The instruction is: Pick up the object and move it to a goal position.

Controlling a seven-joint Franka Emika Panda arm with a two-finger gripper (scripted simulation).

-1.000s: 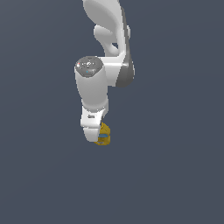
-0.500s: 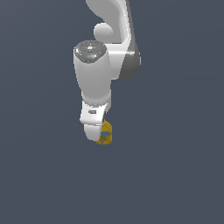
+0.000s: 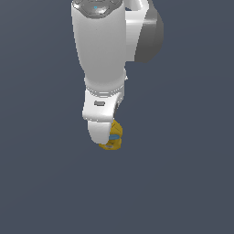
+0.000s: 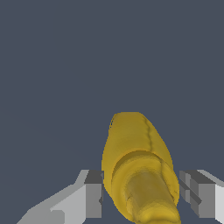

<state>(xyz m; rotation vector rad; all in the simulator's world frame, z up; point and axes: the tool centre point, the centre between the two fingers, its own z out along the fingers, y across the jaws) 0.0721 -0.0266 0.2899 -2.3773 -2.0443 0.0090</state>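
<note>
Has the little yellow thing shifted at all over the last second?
Yes, a little. In the exterior view the yellow object has shifted slightly up and to the right in the frame; it has moved closer to the camera along with the arm.

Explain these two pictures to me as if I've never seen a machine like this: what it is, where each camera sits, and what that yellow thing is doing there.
These are renders from a physics simulation, not photographs. The white machine is a robot arm, seen in the exterior view from a camera off the arm. At its lower end is the gripper, a two-fingered clamp. Its job is to pick up an object and carry it to a goal spot.

The other picture comes from a camera on the wrist, looking along the gripper. The grey blocks at either side are its fingers, and the mustard-yellow object stands between them. Both fingers touch it, and it is held between them. The surface is plain dark grey.
</note>
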